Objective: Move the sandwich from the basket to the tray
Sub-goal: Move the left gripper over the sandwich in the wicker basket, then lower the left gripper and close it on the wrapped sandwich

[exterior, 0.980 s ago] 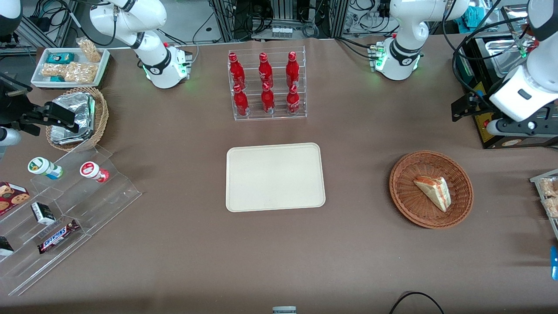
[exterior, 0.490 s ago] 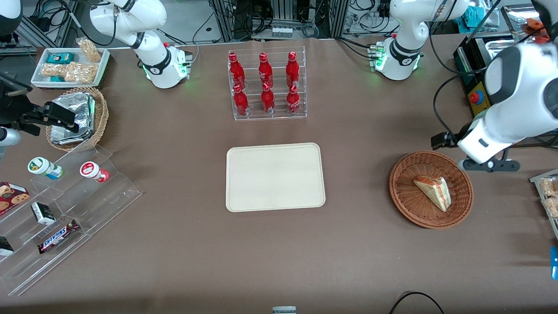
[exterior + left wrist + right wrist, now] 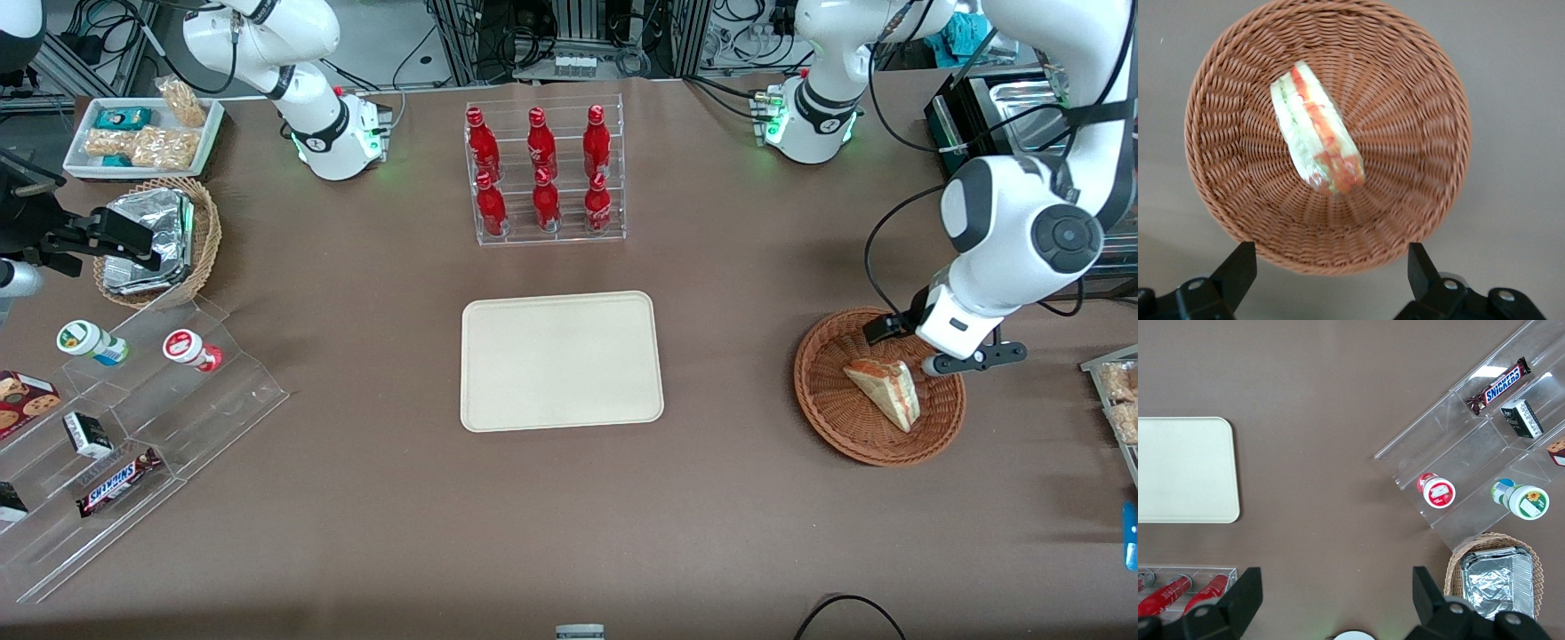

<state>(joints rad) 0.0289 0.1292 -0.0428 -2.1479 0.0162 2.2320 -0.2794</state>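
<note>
Reach step. Triangular clear-wrapped sandwich lay mid-floor in the shallow round brown wicker basket. My gripper hung above the basket's farther rim, fingers wide apart, holding nothing. Next, I judged: centre over the wedge, descend. Cream rectangular tray waited.

Front view high; wrist views face down

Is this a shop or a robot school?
Probably a robot lab set up like a snack shop: cables and racks past the table, a rack of red bottles, and the gripper, fingers open, above the basket holding a sandwich.
</note>
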